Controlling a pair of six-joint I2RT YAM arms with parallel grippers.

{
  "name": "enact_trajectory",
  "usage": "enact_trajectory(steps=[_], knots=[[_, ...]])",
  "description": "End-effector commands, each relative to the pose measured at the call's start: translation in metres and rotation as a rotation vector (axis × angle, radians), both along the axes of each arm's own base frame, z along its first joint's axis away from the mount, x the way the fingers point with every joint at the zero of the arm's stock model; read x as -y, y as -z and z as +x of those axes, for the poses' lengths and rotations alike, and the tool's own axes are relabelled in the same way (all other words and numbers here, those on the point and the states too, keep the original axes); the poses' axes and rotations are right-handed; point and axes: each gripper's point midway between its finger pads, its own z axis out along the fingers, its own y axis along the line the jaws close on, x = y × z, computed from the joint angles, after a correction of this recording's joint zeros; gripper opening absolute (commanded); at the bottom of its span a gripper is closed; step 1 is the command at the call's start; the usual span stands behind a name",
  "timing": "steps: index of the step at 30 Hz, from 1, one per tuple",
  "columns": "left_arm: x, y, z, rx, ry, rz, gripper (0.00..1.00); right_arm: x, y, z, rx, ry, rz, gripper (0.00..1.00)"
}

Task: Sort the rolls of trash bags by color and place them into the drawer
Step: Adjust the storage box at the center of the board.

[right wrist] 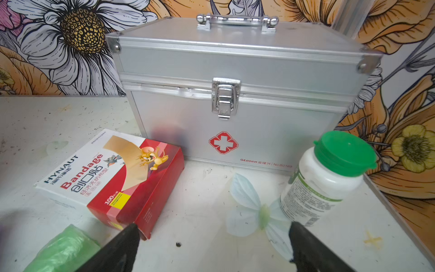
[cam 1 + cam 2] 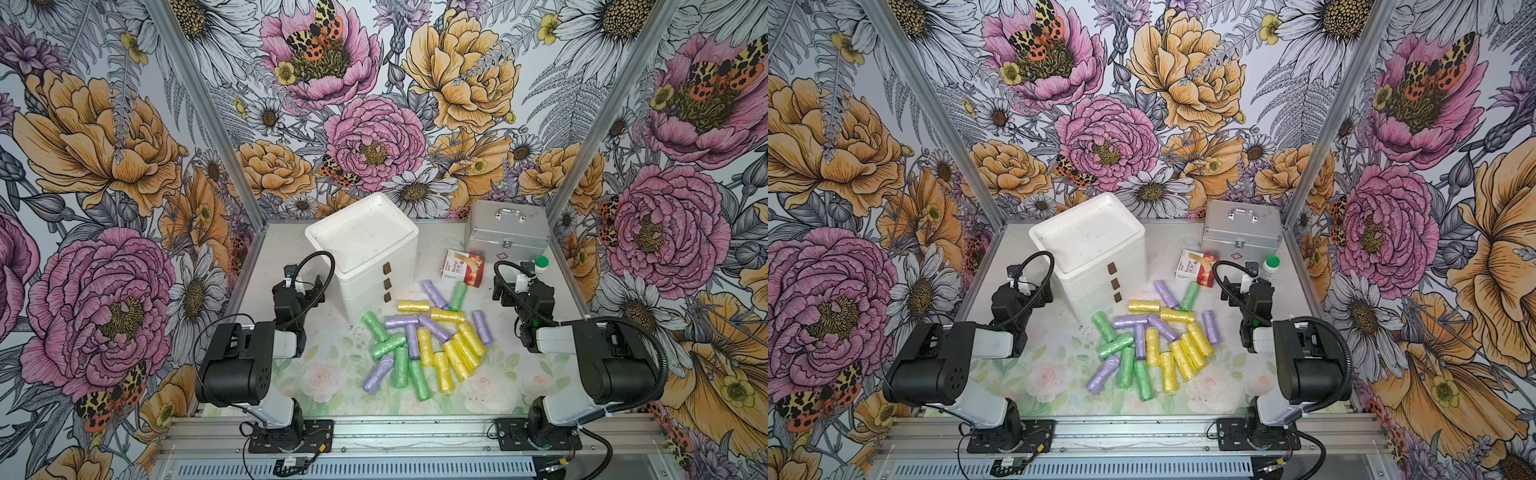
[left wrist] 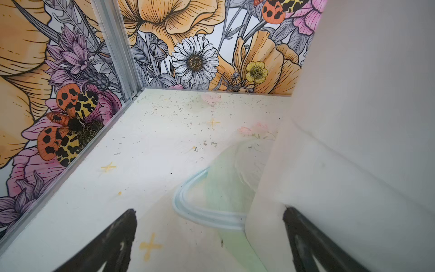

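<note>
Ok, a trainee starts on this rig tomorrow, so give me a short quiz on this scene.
1. True or false: the left end effector holds a roll.
2. How many colours do the rolls on the table come in? A two, B three, C four.
3. What mark is on the front of the silver case?

Key: 1 false, it is open and empty; 2 B, yellow, green and lilac; 3 a white cross on red.
</note>
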Motion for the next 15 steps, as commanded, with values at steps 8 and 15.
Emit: enact_trajectory(steps=[8, 15], knots=[[0.013, -0.0152, 0.0041, 0.044, 0.061, -0.009, 0.99, -0.0036, -0.0087, -0.0004, 0.026, -0.019, 0.003, 1.0], [0.0127, -0.0152, 0.0042, 0.044, 0.062, -0.012, 0.99, -0.0036, -0.0086, -0.0006, 0.026, -0.019, 0.003, 1.0]])
